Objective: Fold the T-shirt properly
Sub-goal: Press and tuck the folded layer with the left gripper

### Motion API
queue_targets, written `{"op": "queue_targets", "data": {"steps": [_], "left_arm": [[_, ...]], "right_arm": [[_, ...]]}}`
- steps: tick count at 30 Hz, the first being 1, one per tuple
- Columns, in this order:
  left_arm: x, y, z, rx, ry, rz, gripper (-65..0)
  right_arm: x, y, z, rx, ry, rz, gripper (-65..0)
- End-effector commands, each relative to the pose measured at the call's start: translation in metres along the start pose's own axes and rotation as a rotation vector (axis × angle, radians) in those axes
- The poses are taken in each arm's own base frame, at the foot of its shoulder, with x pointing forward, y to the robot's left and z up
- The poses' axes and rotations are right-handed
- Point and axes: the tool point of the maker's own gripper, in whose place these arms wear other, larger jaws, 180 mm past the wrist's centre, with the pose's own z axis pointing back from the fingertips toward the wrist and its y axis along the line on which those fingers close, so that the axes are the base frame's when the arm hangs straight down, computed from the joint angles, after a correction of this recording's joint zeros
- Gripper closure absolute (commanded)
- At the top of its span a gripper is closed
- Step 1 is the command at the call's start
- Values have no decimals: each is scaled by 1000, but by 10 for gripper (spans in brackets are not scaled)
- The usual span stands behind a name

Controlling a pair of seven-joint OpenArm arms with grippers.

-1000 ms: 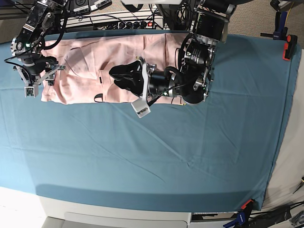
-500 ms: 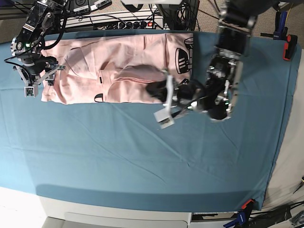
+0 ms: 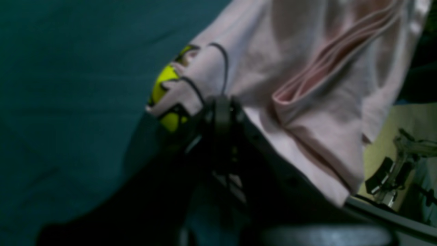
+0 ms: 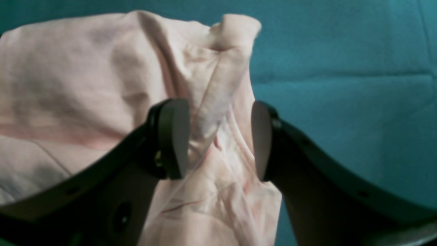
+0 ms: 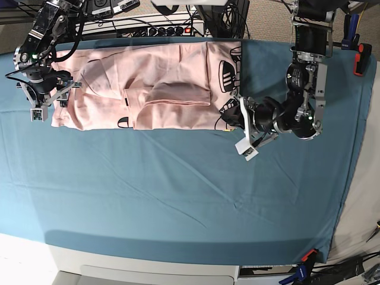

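The pale pink T-shirt [image 5: 166,71] lies spread along the far edge of the teal table cloth [image 5: 178,190], with a small folded flap on its middle and black print at its right end. My left gripper [image 5: 230,122] is at the shirt's near right corner. In the left wrist view this gripper [image 3: 222,107] is shut on the T-shirt [image 3: 307,68] beside a yellow and black print. My right gripper [image 5: 59,95] is over the shirt's left end. Its wrist view shows the right gripper [image 4: 218,143] open, straddling a raised ridge of the T-shirt [image 4: 68,85].
Cables and a power strip [image 5: 148,27] run behind the table's far edge. Orange clamps [image 5: 360,62] hold the cloth at the right corners. The cloth ends at the white table front [image 5: 148,264].
My left arm has swung right from the shirt's middle to its near right corner and shut there, leaving a folded flap on the middle. The right arm has not moved.
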Motion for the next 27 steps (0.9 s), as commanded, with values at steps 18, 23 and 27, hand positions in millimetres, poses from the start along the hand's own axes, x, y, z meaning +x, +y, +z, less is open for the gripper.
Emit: {"op": "queue_targets", "data": {"steps": [18,23,27], "left_arm": [[11,-51,-29,-106,-89,52,0],[2,-85,-48,-172,-38,20,0],[-4,-113,-60,-236,-4,-2,0]], "right_arm": [[19,0,4,15,-77,-12,-294],[19,0,4,15,-77,-11,-294],[19,-1,4,15,-76,-11,-294]]}}
